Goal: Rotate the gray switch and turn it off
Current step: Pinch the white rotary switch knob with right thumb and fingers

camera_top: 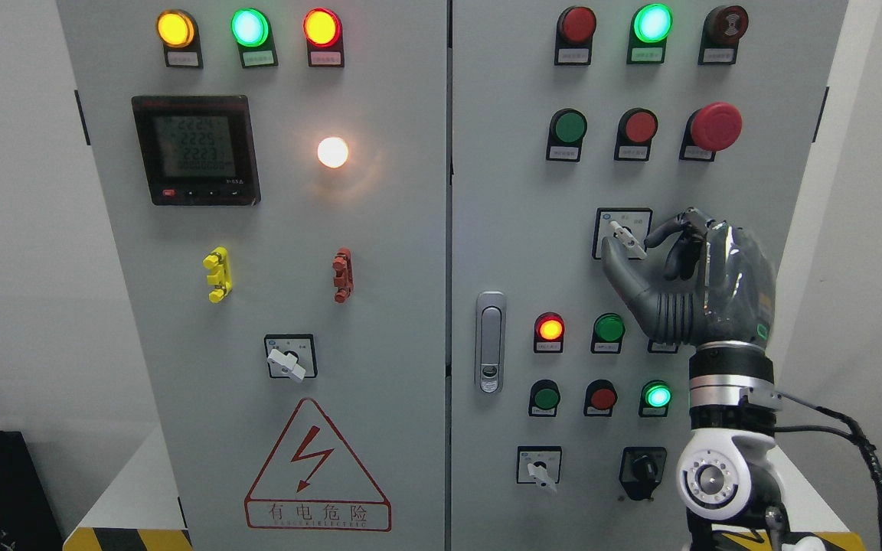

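Note:
The grey rotary switch sits on a square plate on the right cabinet door, its pale handle tilted with the upper end to the left. My right hand rises from the lower right and pinches that handle, thumb below and to the left, index finger curled over from the right. The other fingers hang bent beside it. The left arm does not show.
Similar rotary switches sit at the left door and lower right door, with a black selector beside it. Lit lamps, push buttons and a red mushroom stop surround the hand. A door latch stands left of it.

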